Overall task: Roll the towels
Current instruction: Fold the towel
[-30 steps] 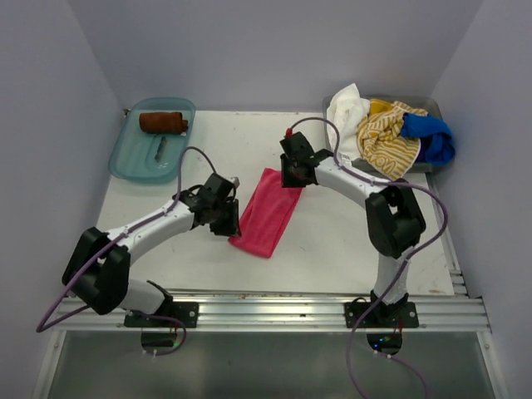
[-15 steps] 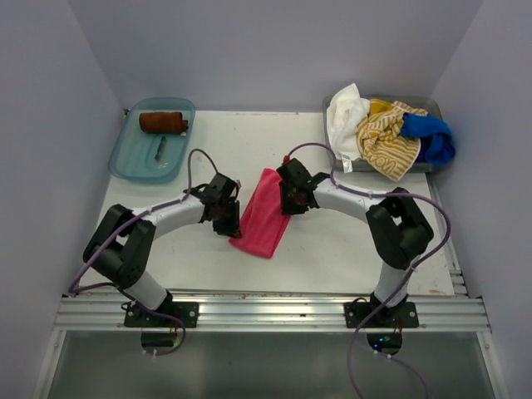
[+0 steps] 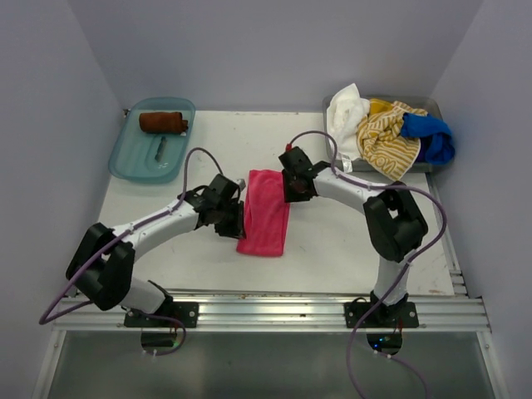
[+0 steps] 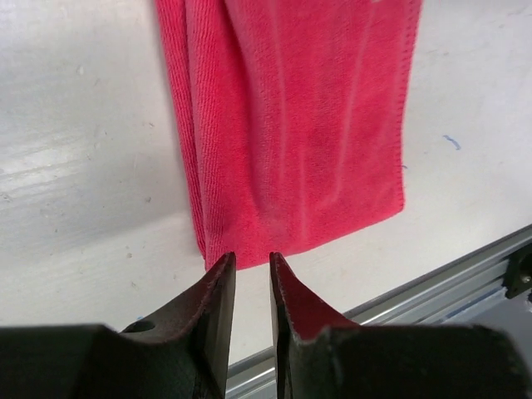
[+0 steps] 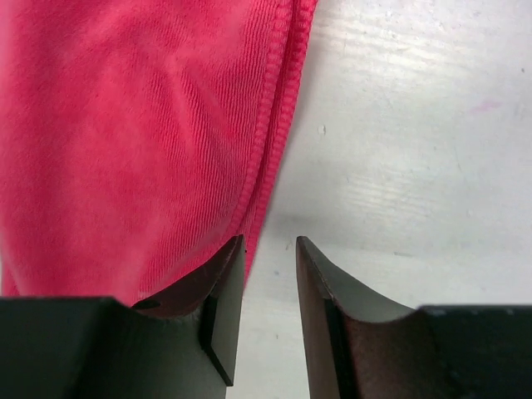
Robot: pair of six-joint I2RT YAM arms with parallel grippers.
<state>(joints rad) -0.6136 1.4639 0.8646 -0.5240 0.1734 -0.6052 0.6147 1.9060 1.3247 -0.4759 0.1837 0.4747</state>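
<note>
A hot pink towel [image 3: 264, 213], folded into a long strip, lies flat mid-table, its long side running toward the near edge. My left gripper [image 3: 238, 221] sits at the strip's left edge; in the left wrist view its fingertips [image 4: 252, 258] stand a narrow gap apart just short of the pink towel's [image 4: 299, 125] near corner, with only table between them. My right gripper [image 3: 292, 184] is at the far right corner, open; one finger [image 5: 229, 266] overlaps the pink towel's [image 5: 133, 125] hemmed edge, bare table in the gap [image 5: 270, 241]. A rolled rust-brown towel [image 3: 162, 122] lies in the teal tray [image 3: 133, 162].
A grey bin [image 3: 416, 100] at the back right holds a heap of white [image 3: 345, 112], yellow-striped [image 3: 386, 137] and blue [image 3: 428, 133] towels. A small dark object [image 3: 160, 150] lies in the teal tray. A metal rail [image 3: 274, 307] runs along the near edge.
The pink towel has swung from a slant to lie straight, pointing at the near edge. Both grippers shifted with it, staying at its left edge and far right corner.
</note>
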